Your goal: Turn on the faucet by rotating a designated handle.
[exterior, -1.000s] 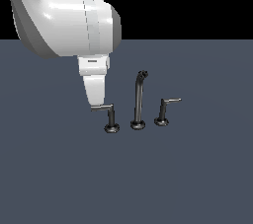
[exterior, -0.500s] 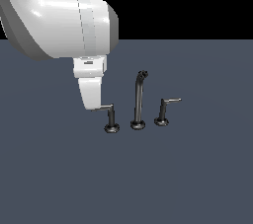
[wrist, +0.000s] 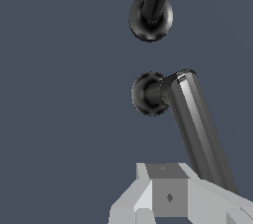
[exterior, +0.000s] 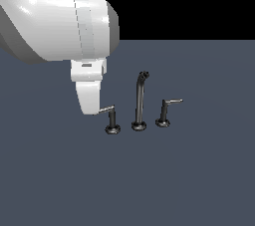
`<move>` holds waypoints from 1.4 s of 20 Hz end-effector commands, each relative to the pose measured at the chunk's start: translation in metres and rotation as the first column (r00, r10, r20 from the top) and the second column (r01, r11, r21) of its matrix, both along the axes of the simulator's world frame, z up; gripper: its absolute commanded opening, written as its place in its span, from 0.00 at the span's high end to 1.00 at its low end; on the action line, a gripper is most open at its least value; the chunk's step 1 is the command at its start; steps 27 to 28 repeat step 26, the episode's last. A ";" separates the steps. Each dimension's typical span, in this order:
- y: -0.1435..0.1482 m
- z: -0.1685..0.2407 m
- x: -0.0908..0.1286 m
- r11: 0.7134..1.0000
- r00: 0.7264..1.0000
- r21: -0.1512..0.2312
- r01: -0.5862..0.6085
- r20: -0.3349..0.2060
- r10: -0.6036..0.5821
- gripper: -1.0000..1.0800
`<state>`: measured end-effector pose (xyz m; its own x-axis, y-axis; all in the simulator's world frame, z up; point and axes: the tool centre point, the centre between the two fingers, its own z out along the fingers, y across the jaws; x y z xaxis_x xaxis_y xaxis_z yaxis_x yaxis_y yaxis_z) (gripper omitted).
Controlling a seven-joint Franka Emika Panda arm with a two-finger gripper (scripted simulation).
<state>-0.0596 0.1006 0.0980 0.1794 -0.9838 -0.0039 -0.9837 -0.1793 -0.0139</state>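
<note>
Exterior view shows me the white arm (exterior: 60,26) hanging over the dark desk (exterior: 189,180), with the fingers (exterior: 89,101) lowered beside the faucet (exterior: 139,103). The handle (exterior: 112,118), a short dark post on a round base, stands just past the fingers toward the exterior view's right, and its thin silvery lever (exterior: 106,109) runs from the post top back to the fingertip, where its free end meets or slips behind the white finger. Further out from the fingers in the same direction stands the tall curved spout (exterior: 140,101), and beyond that the other handle (exterior: 164,113), whose lever points away from the fingers.

On the wrist view I see the lever (wrist: 200,129) stretching from the post's round base (wrist: 147,93) down toward the grey finger body (wrist: 168,196), its far end passing behind that body at one side. The spout's base (wrist: 150,18) sits farther off. I cannot tell whether the fingers are spread or closed, since only one face of them shows in either view, nor whether they press on the lever
</note>
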 end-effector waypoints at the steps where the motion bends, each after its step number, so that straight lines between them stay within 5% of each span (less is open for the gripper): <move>1: -0.005 0.000 -0.011 1.000 1.000 -0.004 0.002 -0.007 -0.002 1.00; 13: -0.008 0.000 -0.039 1.000 1.000 -0.001 -0.015 -0.008 0.015 1.00; 28: -0.058 0.000 -0.057 1.000 1.000 -0.006 -0.004 -0.013 0.004 1.00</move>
